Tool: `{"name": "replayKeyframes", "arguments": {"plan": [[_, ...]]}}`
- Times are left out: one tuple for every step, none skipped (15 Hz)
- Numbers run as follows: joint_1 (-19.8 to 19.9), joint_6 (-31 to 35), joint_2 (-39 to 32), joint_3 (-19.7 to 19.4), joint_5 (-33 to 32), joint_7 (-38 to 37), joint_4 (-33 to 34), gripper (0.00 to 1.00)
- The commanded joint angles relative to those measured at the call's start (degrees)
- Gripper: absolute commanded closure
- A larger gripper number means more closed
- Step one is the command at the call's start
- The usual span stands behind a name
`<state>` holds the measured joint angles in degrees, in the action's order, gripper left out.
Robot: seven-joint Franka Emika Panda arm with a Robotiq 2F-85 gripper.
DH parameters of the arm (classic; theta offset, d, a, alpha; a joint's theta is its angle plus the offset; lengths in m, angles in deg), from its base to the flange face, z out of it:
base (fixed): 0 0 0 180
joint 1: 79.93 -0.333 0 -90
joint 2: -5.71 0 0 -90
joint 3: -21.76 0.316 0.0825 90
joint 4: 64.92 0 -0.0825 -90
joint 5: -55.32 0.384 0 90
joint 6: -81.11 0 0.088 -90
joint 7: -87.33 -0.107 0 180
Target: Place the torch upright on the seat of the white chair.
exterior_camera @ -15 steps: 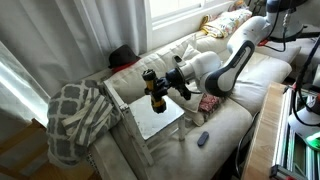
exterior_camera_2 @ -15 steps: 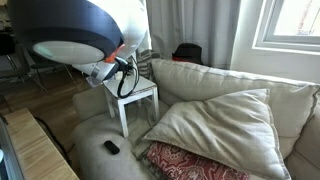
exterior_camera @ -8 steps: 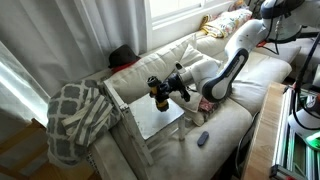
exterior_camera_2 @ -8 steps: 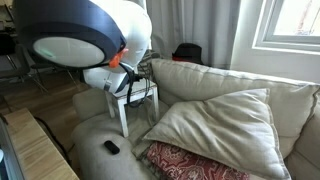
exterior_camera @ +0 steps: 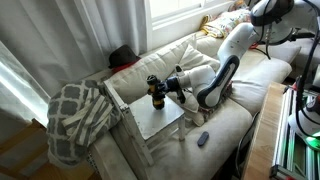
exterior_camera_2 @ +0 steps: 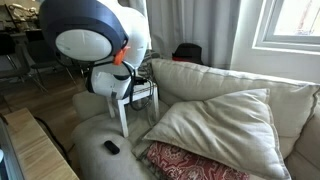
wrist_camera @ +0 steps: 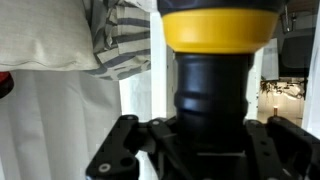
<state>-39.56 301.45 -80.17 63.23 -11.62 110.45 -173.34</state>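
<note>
Arm swung round since earlier frame; torch (exterior_camera: 156, 99) lowered, nearer upright, above far edge of chair (exterior_camera: 160, 124) seat. Gripper (exterior_camera: 158, 87) clamped on torch's black part. Seat contact unclear. Likely next: settle base, then release.

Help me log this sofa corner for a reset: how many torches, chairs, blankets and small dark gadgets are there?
torch: 1
white chair: 1
lattice blanket: 1
dark oval gadget: 1
Total: 4
</note>
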Motion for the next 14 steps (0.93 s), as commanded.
{"name": "replayKeyframes", "arguments": {"plan": [[-8.9, 9.2, 3.7, -6.2, 0.6, -9.3, 4.6, 0.98], [-10.6, 10.6, 4.3, -7.8, 1.0, -11.0, 5.4, 0.98], [-13.3, 12.9, 4.4, -10.1, 1.4, -13.2, 7.3, 0.98], [-15.8, 15.0, 5.1, -12.6, 2.1, -15.2, 8.4, 0.98], [-18.3, 16.8, 5.8, -15.1, 2.9, -17.4, 9.5, 0.96], [-20.6, 18.8, 6.1, -17.5, 3.9, -19.0, 10.5, 0.87], [-22.7, 20.5, 6.7, -19.6, 4.8, -20.5, 11.3, 0.64], [-24.5, 22.0, 7.1, -21.5, 5.6, -22.0, 12.1, 0.62], [-26.2, 23.2, 7.6, -23.3, 6.4, -23.2, 12.5, 0.61], [-27.6, 24.1, 8.3, -24.8, 6.9, -24.8, 12.8, 0.54], [-25.4, 21.5, 8.5, -22.8, 4.9, -24.8, 12.0, 0.47], [-26.6, 21.5, 10.1, -24.2, 5.4, -26.6, 11.6, 0.39], [-29.2, 22.6, 12.6, -27.3, 6.3, -30.3, 10.7, 0.32], [-29.4, 22.0, 13.8, -28.0, 5.9, -32.2, 10.0, 0.25]]}}
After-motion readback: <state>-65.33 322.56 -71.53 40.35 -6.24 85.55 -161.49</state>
